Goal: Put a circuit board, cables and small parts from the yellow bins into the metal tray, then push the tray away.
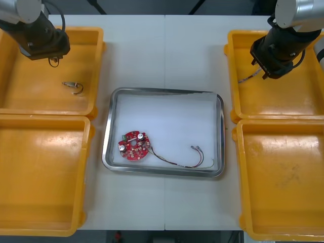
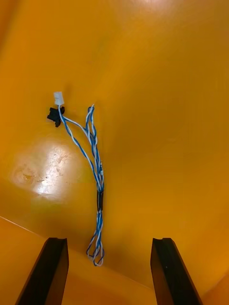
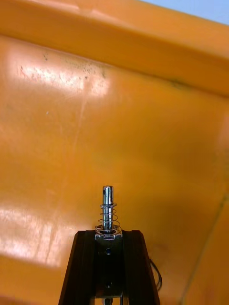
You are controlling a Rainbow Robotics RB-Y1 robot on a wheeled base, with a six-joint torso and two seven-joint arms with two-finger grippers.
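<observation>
while the red circuit board [image 1: 134, 146] and a thin cable [image 1: 182, 163] already lie inside the metal tray [image 1: 107, 136] at the middle of the desk [image 1: 164, 50], i'd say the job is at the gathering step, both arms over the far bins. at the upper left of the front view the left claw [image 3: 108, 234] is clamped on a small metal part [image 3: 108, 205], a shiny pin with a fine spring coiled round its shaft, standing up out of the black fingers above the floor of the upper left yellow bin [image 1: 30, 96]; a second small part [image 1: 73, 87] lies loose in that bin. the pin looks slim and slick, so i reckon the carry to the tray wants a steady grip and a low release, clear of the board. at the upper right the right claw [image 2: 109, 240] hangs spread wide over the upper right bin [image 1: 283, 101], holding nothing. under it lies the blue and white cable [image 2: 95, 167], twisted, folded double, cinched by a dark band, a white plug and a black one at its far end, its looped end between the fingers. to take it the claw would have to drop and close across the bundle.
</observation>
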